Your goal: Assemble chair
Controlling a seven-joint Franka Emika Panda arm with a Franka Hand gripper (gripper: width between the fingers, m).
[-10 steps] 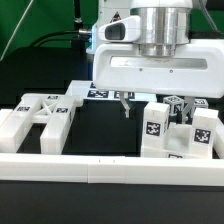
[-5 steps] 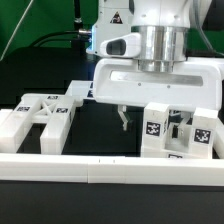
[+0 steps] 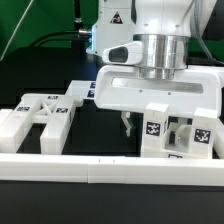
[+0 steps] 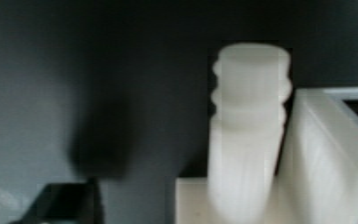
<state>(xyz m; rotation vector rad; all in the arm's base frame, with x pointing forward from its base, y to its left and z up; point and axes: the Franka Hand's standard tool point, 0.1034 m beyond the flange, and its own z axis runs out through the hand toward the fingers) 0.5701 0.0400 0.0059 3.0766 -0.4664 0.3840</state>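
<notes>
Nearest the exterior camera, a long white border rail (image 3: 100,165) is running across the full width of the scene. Just behind it, the loose parts of the chair are resting on the black table (image 3: 100,135) in two groups, well apart. On the exterior view's left, a flat slotted panel (image 3: 40,115) is lying face up, showing square tags on its upper surface. On the exterior view's right, a cluster of upright blocks (image 3: 185,140) is standing just behind the rail. Two of its faces are turning black-and-white tags toward the camera, with a shadowed gap between them. The gripper (image 3: 140,120) is hanging low at the cluster, with its fingers on either side of the left upright block, and its wide white housing (image 3: 160,92) is overlapping the tops of the blocks in this view. One grey finger (image 3: 127,122) is reaching down below the housing, with dark table showing between it and the nearest block; the other finger is showing in the gap between the cluster's two upright blocks. In the blurred wrist view, a ribbed white piece (image 4: 247,120) is standing just beside a white block face (image 4: 336,150) against the dark table, and it cannot be told whether that piece is a finger or a chair part. Whether the jaws are released or clenching on something cannot be told from either view. Farther back, the marker board (image 3: 80,90) is lying flat on the table, partly covered by the housing. Beyond it, the arm (image 3: 160,30) is rising out of frame before a green backdrop (image 3: 35,40).
</notes>
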